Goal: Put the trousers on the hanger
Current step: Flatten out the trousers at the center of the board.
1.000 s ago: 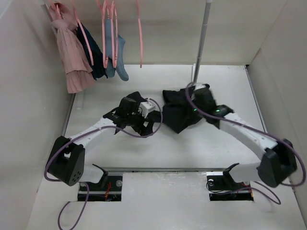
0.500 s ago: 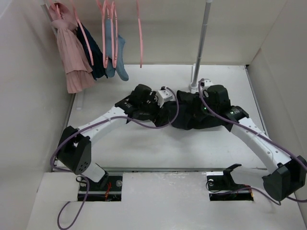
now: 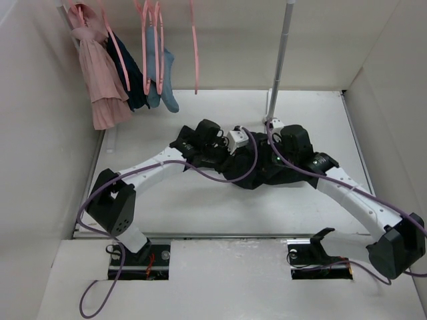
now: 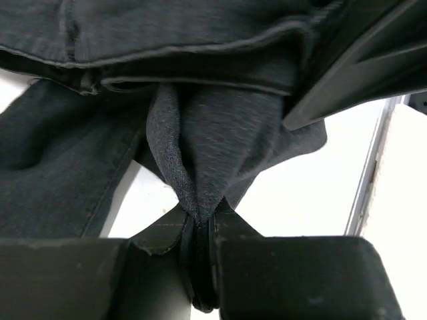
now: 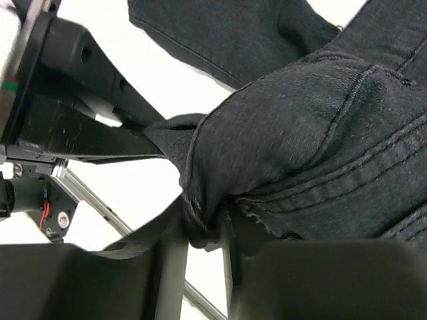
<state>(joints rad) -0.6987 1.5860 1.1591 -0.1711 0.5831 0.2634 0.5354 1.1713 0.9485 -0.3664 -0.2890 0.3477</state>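
1. Trousers (image 3: 257,170): bunched black heap at table centre, between my two arms.
2. Left gripper (image 4: 199,223): pinching a fabric fold at the heap's 10 o'clock.
3. Right gripper (image 5: 200,230): clamped on a seamed edge at 2 o'clock; I judge paired holds allow spreading.
4. Hanger (image 3: 195,50): bare, pink, hanging toward 11 o'clock, well apart.

White arms (image 3: 152,164), black joints (image 3: 111,208), purple cables (image 3: 213,179)

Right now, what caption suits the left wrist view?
Left gripper shut on a fold of the black trousers over the white table.
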